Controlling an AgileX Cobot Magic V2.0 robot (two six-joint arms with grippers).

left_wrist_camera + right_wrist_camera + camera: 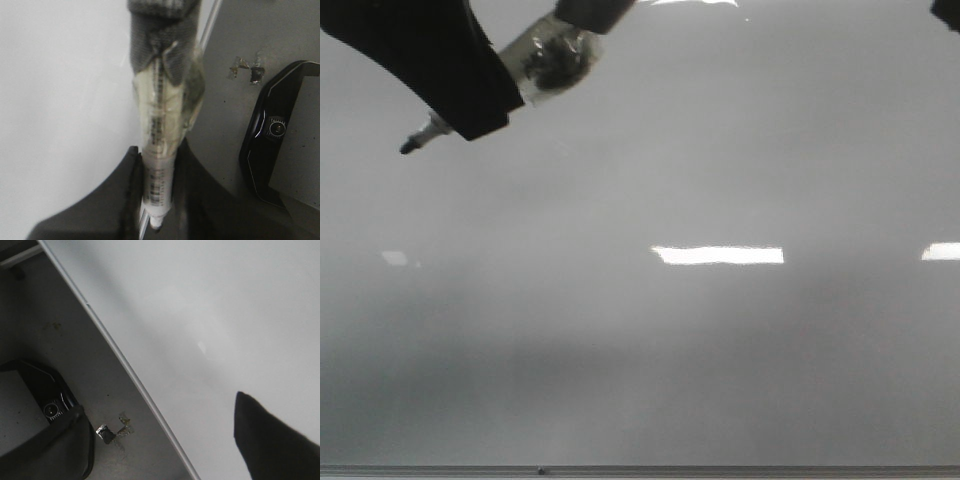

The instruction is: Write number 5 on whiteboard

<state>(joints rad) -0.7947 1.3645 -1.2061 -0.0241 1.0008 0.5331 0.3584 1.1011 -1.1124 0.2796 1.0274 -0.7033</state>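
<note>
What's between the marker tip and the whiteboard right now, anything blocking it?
Nothing visible. The marker taped in the left gripper points at bare whiteboard, with no object on the surface, only light reflections.

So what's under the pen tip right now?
Just bare whiteboard under the marker tip; no number is drawn on any part that shows. The left tool holds the taped marker, and its dark body hides a corner of the board.

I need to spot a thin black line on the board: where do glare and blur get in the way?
Front view: bright glare bars on the whiteboard at mid-height, grey elsewhere; the marker is soft. Left wrist view: the marker is blurred and the board washed out. Right wrist view: even light, one faint glint; a dark finger covers a corner.
</note>
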